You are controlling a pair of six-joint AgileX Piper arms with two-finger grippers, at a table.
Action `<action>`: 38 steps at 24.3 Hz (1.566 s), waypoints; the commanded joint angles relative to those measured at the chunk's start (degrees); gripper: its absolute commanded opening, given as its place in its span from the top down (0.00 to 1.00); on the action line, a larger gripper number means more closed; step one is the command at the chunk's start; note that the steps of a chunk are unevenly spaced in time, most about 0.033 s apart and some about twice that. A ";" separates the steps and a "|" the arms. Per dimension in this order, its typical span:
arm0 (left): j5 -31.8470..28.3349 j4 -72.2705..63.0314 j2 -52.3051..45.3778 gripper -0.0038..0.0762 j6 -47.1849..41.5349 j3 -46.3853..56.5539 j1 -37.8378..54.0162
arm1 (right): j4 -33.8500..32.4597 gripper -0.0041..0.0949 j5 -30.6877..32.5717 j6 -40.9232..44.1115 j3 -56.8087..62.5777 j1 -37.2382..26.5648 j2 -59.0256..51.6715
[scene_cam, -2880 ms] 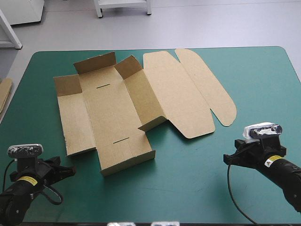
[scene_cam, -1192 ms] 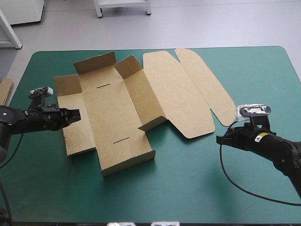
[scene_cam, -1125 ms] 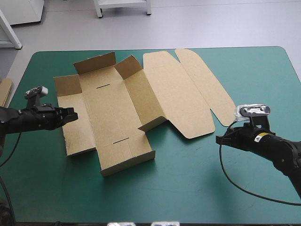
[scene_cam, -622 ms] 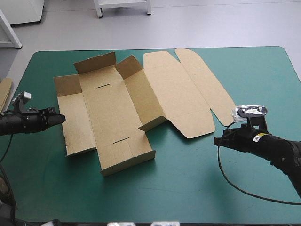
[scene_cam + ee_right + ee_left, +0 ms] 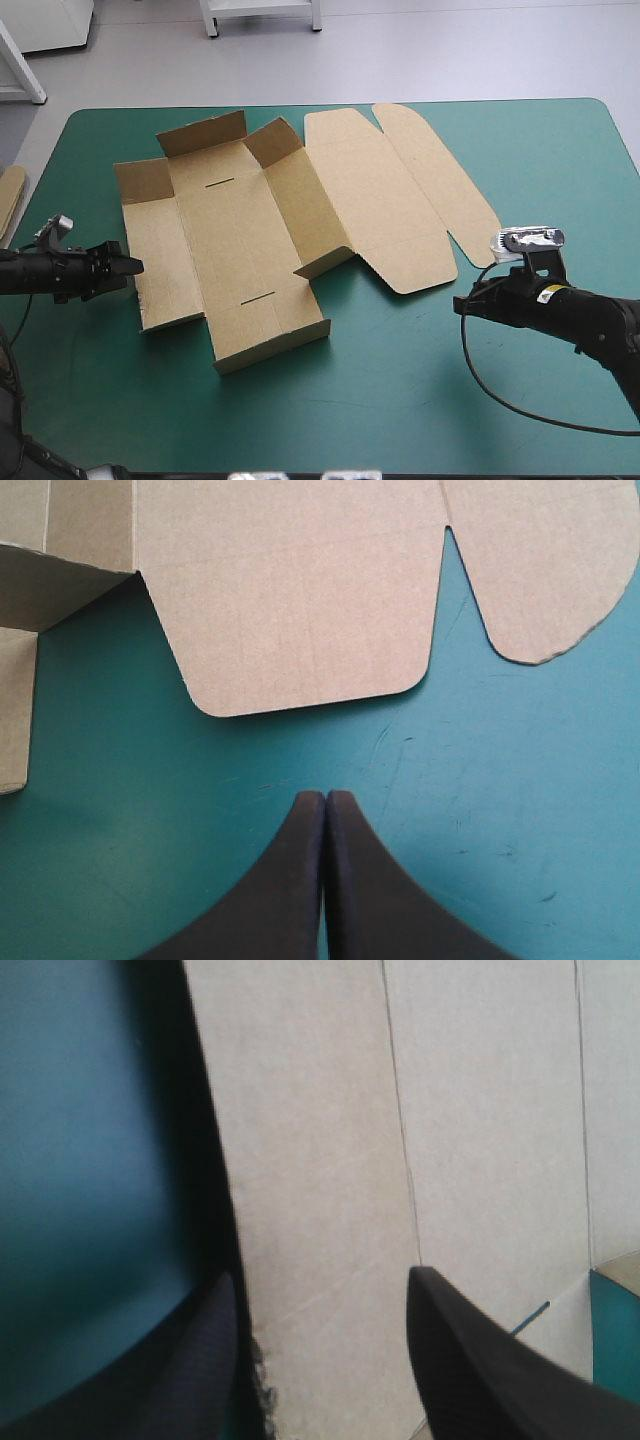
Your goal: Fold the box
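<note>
- Since earlier, the left hand (image 5: 128,266) has swung from the table's (image 5: 400,400) near-left corner up to the left side of the box (image 5: 240,235), and the right hand (image 5: 462,300) has crept toward the lid (image 5: 385,195).
- More board (image 5: 8,195) shows at the table's left edge.
- Left hand's fingers stand apart with the box's left edge between them, not clamped on it.
- Box lies left of the table's middle. Its end flaps (image 5: 205,132) and right long wall are partly raised, while the left wall (image 5: 160,260) and lid lie flat and nothing is tucked, so I judge most of the folding remains.
- Right hand's fingers are pressed together, empty, over the teal-green cover near the lid's rounded edge.
</note>
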 commanded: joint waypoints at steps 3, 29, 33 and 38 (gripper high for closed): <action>2.86 -5.29 -0.24 0.44 0.53 -1.98 2.51 | 1.14 0.98 -1.80 -0.69 -1.88 -0.03 -0.47; 10.86 -13.68 9.14 0.44 9.96 -2.24 -4.64 | 2.96 0.98 -2.14 -0.69 -1.88 -0.03 -0.47; 10.86 -13.70 9.14 0.45 9.81 -2.36 -4.64 | 2.96 0.98 -1.64 -0.69 -1.88 -0.03 -0.47; 10.86 -14.34 9.14 0.49 9.21 -2.36 -5.07 | 2.96 0.98 -1.51 -0.69 -1.88 -0.03 -0.47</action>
